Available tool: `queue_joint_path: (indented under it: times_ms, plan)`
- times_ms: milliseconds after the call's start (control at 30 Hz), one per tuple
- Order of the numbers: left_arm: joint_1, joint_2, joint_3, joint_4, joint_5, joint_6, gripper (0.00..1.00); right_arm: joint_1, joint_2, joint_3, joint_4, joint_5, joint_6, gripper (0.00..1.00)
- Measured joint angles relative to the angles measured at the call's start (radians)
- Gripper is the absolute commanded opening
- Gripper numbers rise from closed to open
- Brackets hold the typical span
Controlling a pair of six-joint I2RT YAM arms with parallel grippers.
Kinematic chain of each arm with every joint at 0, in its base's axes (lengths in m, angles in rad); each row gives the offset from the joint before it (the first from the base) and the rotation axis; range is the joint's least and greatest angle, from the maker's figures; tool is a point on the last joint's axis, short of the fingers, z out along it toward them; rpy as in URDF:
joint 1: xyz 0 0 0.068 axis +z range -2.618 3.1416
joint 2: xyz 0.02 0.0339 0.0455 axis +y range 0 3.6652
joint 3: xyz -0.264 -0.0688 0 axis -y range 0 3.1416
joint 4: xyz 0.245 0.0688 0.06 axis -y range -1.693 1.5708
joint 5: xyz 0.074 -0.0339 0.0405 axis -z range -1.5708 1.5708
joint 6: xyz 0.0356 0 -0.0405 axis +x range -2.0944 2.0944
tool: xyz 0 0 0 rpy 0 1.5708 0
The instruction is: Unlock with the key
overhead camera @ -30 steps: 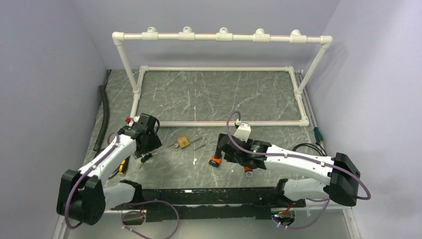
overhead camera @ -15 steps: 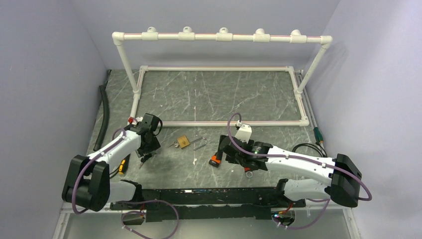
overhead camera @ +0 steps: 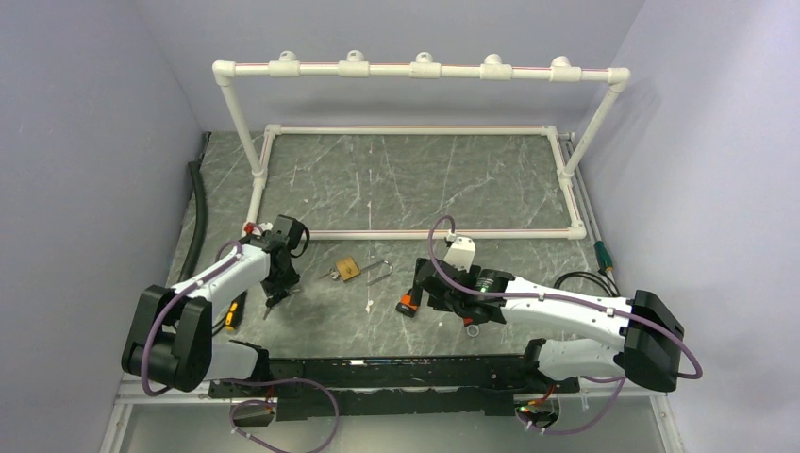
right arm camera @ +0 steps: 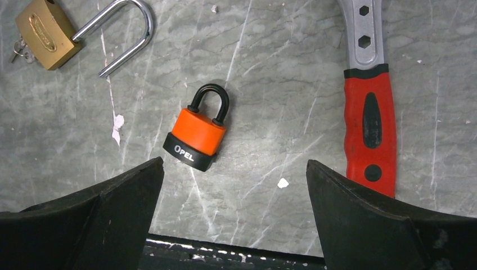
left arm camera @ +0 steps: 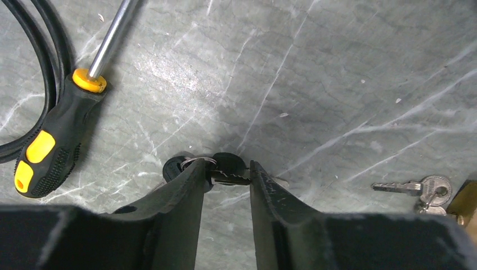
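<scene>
A black-headed key (left arm camera: 229, 164) on a ring lies flat on the marble table. My left gripper (left arm camera: 226, 169) stands low over it with one finger on each side. The jaws are part-way closed and the blade tip sticks out beyond the right finger (left arm camera: 264, 185). In the top view the left gripper (overhead camera: 274, 298) is at the left front. An orange padlock (right arm camera: 197, 135) with a black base and a closed black shackle lies just ahead of my right gripper (right arm camera: 234, 164), which is wide open and holds nothing. The top view shows that padlock (overhead camera: 408, 305) beside the right gripper (overhead camera: 422, 286).
A brass padlock (right arm camera: 45, 31) with its shackle (right arm camera: 121, 28) swung open lies between the arms, its silver keys (left arm camera: 419, 187) beside it. A yellow-black screwdriver (left arm camera: 53, 146) and a black cable (left arm camera: 34, 84) lie left. A red-handled wrench (right arm camera: 368, 124) lies right. A white pipe frame (overhead camera: 415, 71) stands behind.
The left gripper's jaws have narrowed around the black-headed key and the left arm has drawn in slightly. The right arm has not moved.
</scene>
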Motion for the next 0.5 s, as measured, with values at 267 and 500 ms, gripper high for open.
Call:
queue_joint_path:
  times_ms: [267, 500]
  plan:
    - [0.001, -0.016, 0.004, 0.002, -0.01, 0.003, 0.14, -0.003, 0.0, -0.007, 0.0, -0.001, -0.005, 1.0]
    - [0.001, -0.031, 0.005, -0.002, -0.002, 0.003, 0.0, -0.003, 0.003, -0.007, 0.004, -0.002, -0.006, 1.0]
